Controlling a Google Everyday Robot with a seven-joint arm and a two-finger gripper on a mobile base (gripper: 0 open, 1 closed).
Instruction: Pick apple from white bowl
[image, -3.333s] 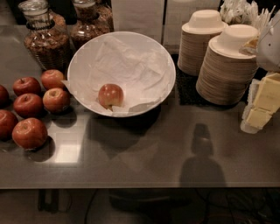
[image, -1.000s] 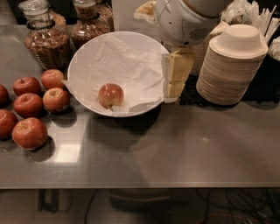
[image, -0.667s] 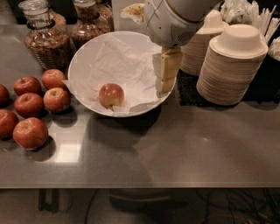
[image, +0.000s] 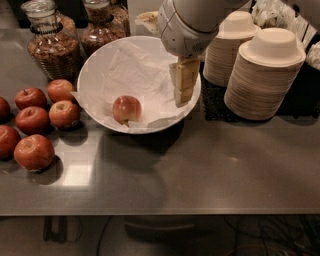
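Clerk: Moved since a second ago: gripper (image: 184, 82), leftward and inward, now hanging over the right inside of the white bowl (image: 92, 62); apple (image: 126, 109) unmoved.
Checker: Listing, near to far?
Clerk: Steel table (image: 200, 170); dark red apples (image: 35, 120), grouped at left, outside the bowl; apple, on crumpled paper (image: 135, 65) at the bowl's near side, left of the gripper and apart from it; stacks of paper bowls (image: 262, 75) at right; jars (image: 50, 45) behind.
Checker: Gripper opening?
Clerk: Fully open.
Checker: Handling note?
Clerk: Likely: travel left and nearer until centred above the apple; descend straight; straddle its widest part; avoid snagging paper or nudging the rim; close gently.
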